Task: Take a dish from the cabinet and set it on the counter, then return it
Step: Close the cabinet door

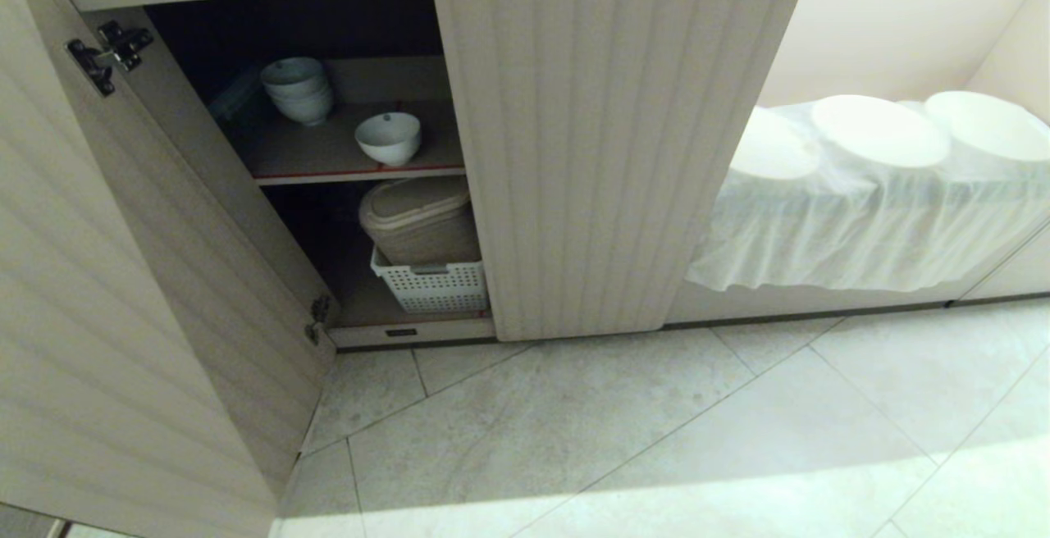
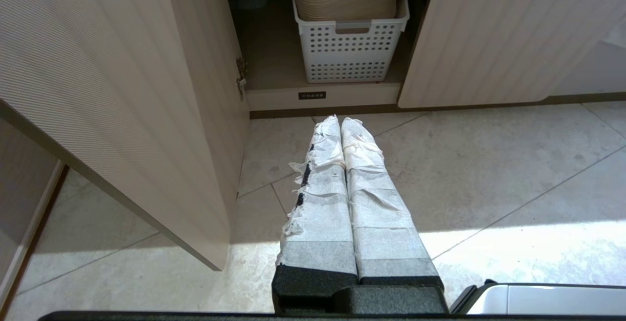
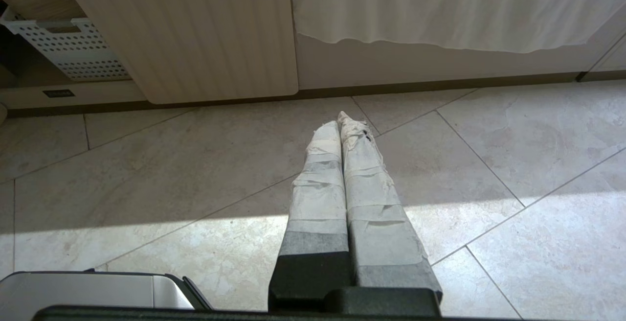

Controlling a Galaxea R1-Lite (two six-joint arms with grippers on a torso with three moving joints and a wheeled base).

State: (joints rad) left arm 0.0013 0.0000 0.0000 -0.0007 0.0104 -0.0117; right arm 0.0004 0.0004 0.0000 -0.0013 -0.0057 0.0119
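Observation:
The cabinet (image 1: pixel 607 136) has its left door (image 1: pixel 123 316) swung open and its right door closed. On the upper shelf, edged with a red strip, the dish (image 1: pixel 389 138), a small white bowl, stands alone near the front. Behind it to the left is a stack of white bowls (image 1: pixel 298 89). The counter is out of view. Neither arm shows in the head view. My left gripper (image 2: pixel 340 121) hangs shut and empty above the floor tiles in front of the open cabinet. My right gripper (image 3: pixel 343 121) is shut and empty too, over the floor before the closed door.
On the cabinet's bottom shelf a white perforated basket (image 1: pixel 435 284) holds a beige lidded container (image 1: pixel 418 218). To the right, a doorless niche holds white plates (image 1: pixel 878 129) on a white cloth (image 1: pixel 861 226). The open door stands close on the left gripper's left side.

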